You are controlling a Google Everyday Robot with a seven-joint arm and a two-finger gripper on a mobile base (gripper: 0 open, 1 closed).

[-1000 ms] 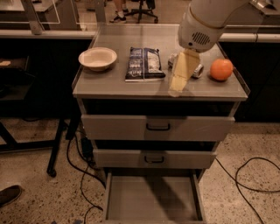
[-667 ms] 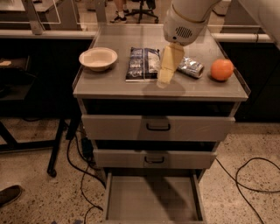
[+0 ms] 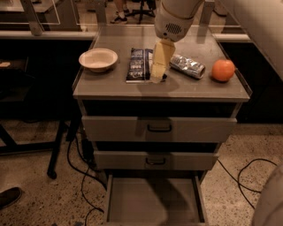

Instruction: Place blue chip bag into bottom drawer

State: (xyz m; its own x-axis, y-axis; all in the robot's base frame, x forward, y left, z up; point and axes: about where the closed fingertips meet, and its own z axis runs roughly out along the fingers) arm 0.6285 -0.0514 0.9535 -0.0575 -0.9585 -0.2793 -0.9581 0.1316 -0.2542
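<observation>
The gripper [image 3: 157,77] has slid left toward the middle of the bench [image 3: 185,88] and is now over the blue chip bag [image 3: 138,65], perhaps touching it, open or closed I cannot tell, while the bottom drawer [image 3: 152,201] waits open.

Grey cabinet [image 3: 199,90] stands on a speckled floor [image 3: 254,141] under dim warm light. Black cables [image 3: 239,176] trail across it on both sides. A dark desk frame [image 3: 57,145] stands left; a chair base [image 3: 141,6] shows behind glass [image 3: 66,13] at the back. The gripper [image 3: 157,77] hangs over the cabinet top
</observation>
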